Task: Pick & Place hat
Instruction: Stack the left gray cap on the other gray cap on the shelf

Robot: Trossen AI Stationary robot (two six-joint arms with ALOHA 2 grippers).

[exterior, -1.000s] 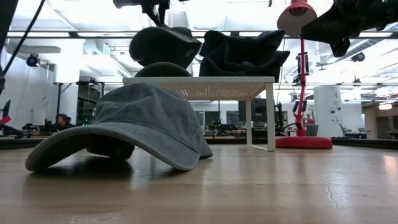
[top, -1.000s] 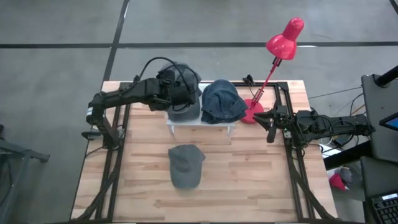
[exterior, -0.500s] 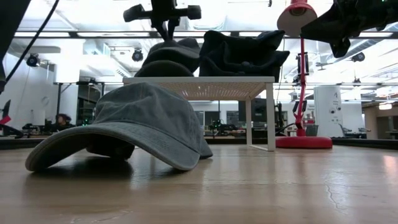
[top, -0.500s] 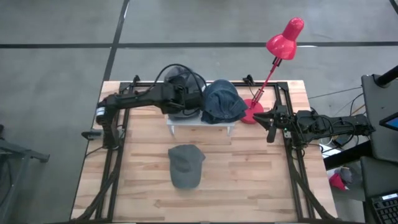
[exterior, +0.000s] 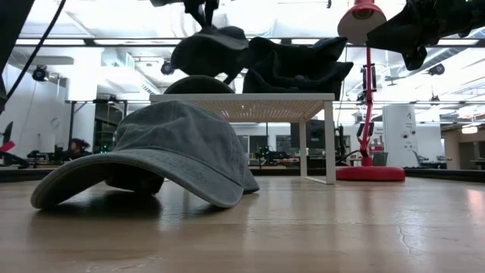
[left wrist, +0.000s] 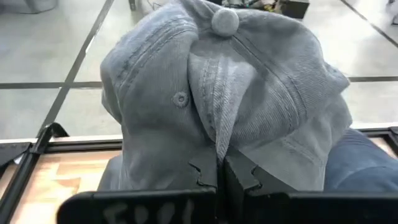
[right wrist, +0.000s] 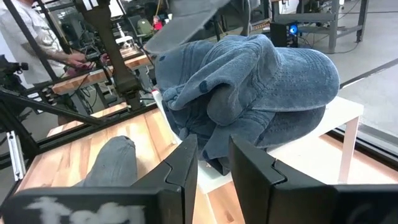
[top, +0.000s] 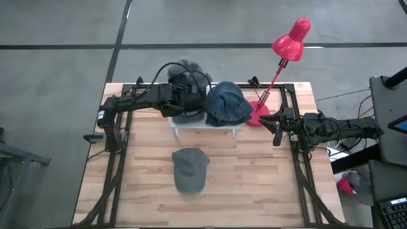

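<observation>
My left gripper [left wrist: 219, 163] is shut on a grey hat [left wrist: 205, 87] and holds it up over the left part of the white shelf [top: 205, 124]. In the low view this hat [exterior: 208, 51] hangs above the shelf top [exterior: 242, 97]. Below it, a second grey hat [top: 189, 117] lies on the shelf. A blue hat [top: 227, 105] sits on the shelf's right part. Another grey hat [top: 189, 169] rests brim-down on the table in front. My right gripper [right wrist: 213, 168] waits open at the table's right edge, aimed at the blue hat [right wrist: 261, 93]. My left gripper pinches a raised fold of the grey hat's crown cloth [left wrist: 217, 134] between its two fingers, below the top button [left wrist: 224, 22]. The fingers come from the table's left, slanting down. The hat is lifted clear of the shelf, beside the blue hat.
A red desk lamp [top: 289, 41] stands with its base [top: 257, 118] at the shelf's right end. A black frame rail [top: 296, 152] runs along the table's right side. Bare wood lies around the front hat. A person [right wrist: 25, 37] works in the room beyond.
My left gripper, still shut on the grey hat, has carried it a little toward the table's right, toward the blue hat. The hat dipped toward the shelf and then rose again. My right arm kept still.
</observation>
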